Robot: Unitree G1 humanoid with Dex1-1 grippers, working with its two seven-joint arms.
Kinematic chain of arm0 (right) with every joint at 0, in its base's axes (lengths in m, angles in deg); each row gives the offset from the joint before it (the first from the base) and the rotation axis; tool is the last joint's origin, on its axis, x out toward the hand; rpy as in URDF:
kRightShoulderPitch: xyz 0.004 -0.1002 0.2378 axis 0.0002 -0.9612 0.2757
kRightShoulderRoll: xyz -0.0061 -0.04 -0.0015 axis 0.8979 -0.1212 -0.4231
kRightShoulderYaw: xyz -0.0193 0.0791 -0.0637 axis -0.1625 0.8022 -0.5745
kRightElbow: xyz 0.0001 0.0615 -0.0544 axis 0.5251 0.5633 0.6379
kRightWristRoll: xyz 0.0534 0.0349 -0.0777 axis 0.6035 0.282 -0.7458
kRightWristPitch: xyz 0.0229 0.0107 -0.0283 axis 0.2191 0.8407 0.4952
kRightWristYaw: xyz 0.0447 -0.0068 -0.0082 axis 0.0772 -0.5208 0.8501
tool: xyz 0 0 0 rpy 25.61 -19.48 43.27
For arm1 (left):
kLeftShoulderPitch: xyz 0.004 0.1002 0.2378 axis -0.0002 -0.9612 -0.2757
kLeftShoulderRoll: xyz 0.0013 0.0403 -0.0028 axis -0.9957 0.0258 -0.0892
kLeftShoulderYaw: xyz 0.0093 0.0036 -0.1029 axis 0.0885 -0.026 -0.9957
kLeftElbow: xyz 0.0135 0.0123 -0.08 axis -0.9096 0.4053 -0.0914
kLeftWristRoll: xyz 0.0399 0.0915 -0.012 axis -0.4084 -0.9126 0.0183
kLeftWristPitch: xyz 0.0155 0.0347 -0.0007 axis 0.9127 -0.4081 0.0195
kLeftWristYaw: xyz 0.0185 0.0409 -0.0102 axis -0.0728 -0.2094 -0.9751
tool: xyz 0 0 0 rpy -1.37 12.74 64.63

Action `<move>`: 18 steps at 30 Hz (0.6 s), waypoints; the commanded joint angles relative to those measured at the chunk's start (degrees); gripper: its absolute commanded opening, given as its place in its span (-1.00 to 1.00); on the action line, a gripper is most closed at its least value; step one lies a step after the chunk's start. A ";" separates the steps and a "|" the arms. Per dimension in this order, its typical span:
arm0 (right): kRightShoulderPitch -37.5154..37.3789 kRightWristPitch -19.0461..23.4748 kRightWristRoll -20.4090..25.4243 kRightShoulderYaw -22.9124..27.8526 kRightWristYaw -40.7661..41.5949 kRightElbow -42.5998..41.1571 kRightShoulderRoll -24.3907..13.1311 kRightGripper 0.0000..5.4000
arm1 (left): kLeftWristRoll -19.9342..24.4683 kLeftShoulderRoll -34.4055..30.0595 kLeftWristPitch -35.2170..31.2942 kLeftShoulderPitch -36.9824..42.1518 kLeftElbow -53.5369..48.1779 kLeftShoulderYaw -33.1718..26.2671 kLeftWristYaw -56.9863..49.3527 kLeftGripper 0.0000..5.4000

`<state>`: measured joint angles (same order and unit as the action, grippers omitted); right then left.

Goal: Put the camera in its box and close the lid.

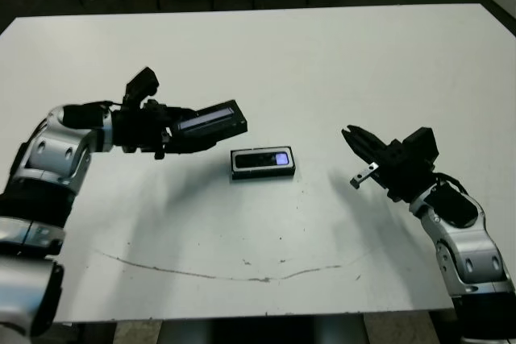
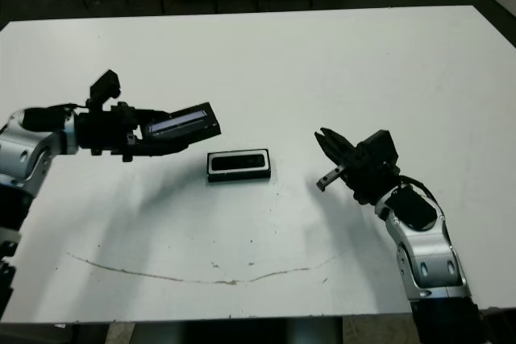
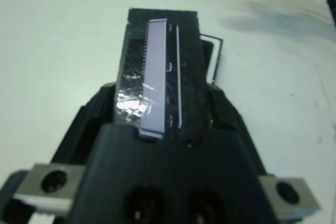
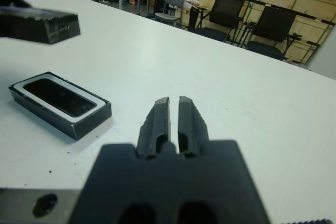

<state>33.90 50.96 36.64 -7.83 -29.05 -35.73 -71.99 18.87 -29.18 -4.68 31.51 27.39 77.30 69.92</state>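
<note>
Left eye view: the box (image 1: 263, 163) rests flat on the white table (image 1: 322, 62), near the middle of the surface and between the two arms. It is a shallow black tray with a white lining visible as a pale border along its rim. The camera (image 1: 262, 159) lies inside the box, flat, with its long axis parallel to the box's long sides. A bluish-purple glow shows at the end of the camera nearer the robot's right. The box is uncovered.

The lid (image 1: 211, 121) is held off the table by the left gripper (image 1: 173, 136), up and to the robot's left of the box and not touching it. It is tilted, with its broad labelled face towards the head camera. In the left wrist view the lid (image 3: 160, 72) extends out from between the fingers, with its pale grey-lilac label panel showing; the fingers are clamped on its near end.

The right gripper (image 1: 359, 151) is above the table on the robot's right of the box, well apart from it. It carries nothing. In the right wrist view its two black fingers (image 4: 158, 121) stand nearly pressed together, with only a narrow slit between them, and the box (image 4: 63, 106) with the camera (image 4: 56, 96) in it lies beyond them.

A thin dark curved line (image 1: 226, 273) marks the table nearer the robot.
</note>
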 commanded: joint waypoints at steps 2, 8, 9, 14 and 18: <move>-0.42 1.79 0.35 0.59 -1.05 1.04 0.63 -1.00 | 0.67 1.81 -0.34 1.12 5.61 -1.26 1.81 0.03; -0.86 3.09 0.48 0.66 -1.68 0.44 0.82 -1.00 | 0.93 3.42 -0.57 2.35 11.05 -2.45 3.95 0.03; -0.81 3.09 0.72 0.78 -1.55 0.71 0.92 -1.00 | 0.75 3.70 -0.16 2.61 11.86 -2.40 4.40 0.03; -0.71 2.42 0.49 0.76 -1.37 1.54 0.80 -1.00 | -0.92 5.00 0.94 4.30 14.87 -1.09 6.24 0.03; -0.71 2.69 0.79 0.72 -1.24 1.73 0.94 -1.00 | -2.21 6.02 -0.18 5.76 17.27 -0.37 6.53 0.03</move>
<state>33.82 52.81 37.26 -7.27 -30.53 -34.72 -71.11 17.76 -23.25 -4.08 36.43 43.30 76.38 76.33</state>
